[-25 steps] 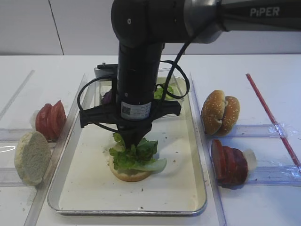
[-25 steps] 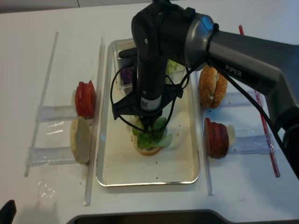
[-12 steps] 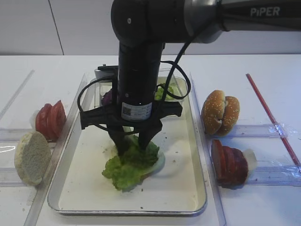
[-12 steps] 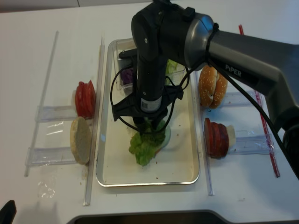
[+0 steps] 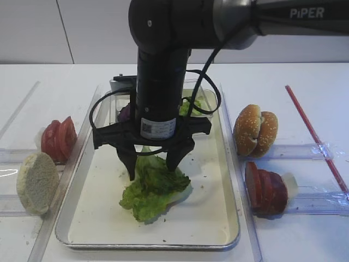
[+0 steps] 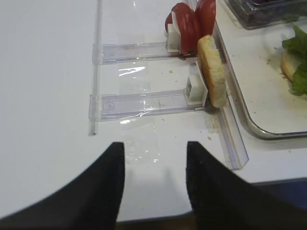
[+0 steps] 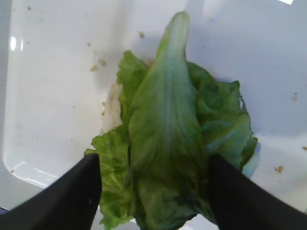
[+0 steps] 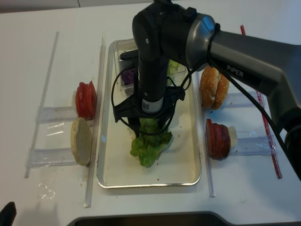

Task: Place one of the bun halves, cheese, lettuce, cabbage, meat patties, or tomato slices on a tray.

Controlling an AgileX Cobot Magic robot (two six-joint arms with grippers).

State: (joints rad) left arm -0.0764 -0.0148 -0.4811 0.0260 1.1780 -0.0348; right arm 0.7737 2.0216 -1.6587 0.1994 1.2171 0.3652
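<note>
I saw the lettuce (image 5: 154, 187) was bright green with a pale rib, lying on the cream-white, crumb-flecked tray (image 5: 212, 213). The tomato slices (image 5: 265, 188) at right were deep red, the bun halves (image 5: 255, 130) golden-brown with pale sesame seeds, and my right gripper (image 5: 154, 166) was black.

A white worktop (image 5: 305, 87) fills both high views, evenly lit, glare at its 9 o'clock edge. Behind it, at 12 o'clock, a pale grey wall (image 5: 92, 33) of flat panels — thin dark seams between them.
</note>
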